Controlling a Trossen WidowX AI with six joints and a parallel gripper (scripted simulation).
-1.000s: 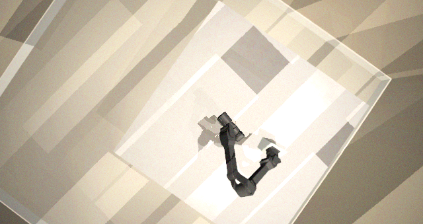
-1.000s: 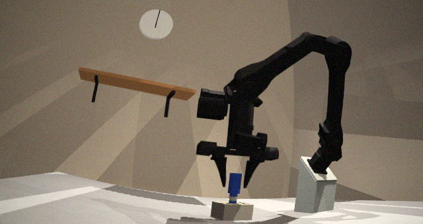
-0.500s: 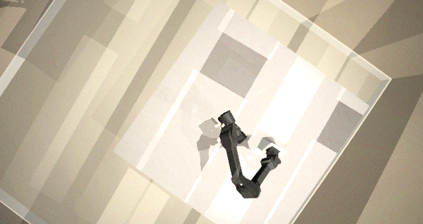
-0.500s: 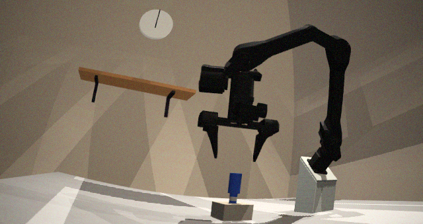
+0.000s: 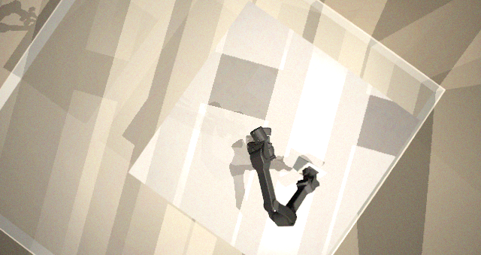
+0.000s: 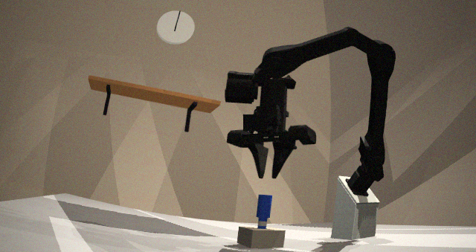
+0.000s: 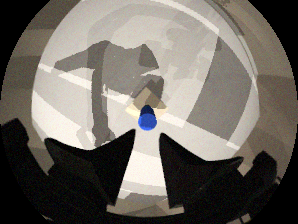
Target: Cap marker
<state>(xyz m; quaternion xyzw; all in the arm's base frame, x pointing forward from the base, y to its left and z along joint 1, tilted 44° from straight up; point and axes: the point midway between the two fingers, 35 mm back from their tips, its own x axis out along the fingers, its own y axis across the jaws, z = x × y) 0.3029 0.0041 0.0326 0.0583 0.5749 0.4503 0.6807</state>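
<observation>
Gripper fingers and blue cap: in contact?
Apart. The exterior view shows background wall between the tips of the gripper and the top of the blue cap below.

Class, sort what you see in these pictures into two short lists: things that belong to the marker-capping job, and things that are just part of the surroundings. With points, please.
Part of the job:
- cap [image 6: 264,206] [image 7: 147,122], on the marker
- marker, mostly hidden under the cap
- block [image 6: 261,237]
- gripper [image 6: 268,177] [image 7: 148,133]
- table [image 5: 240,86]

Surroundings:
- clock [image 6: 167,27]
- shelf [image 6: 149,93]
</observation>
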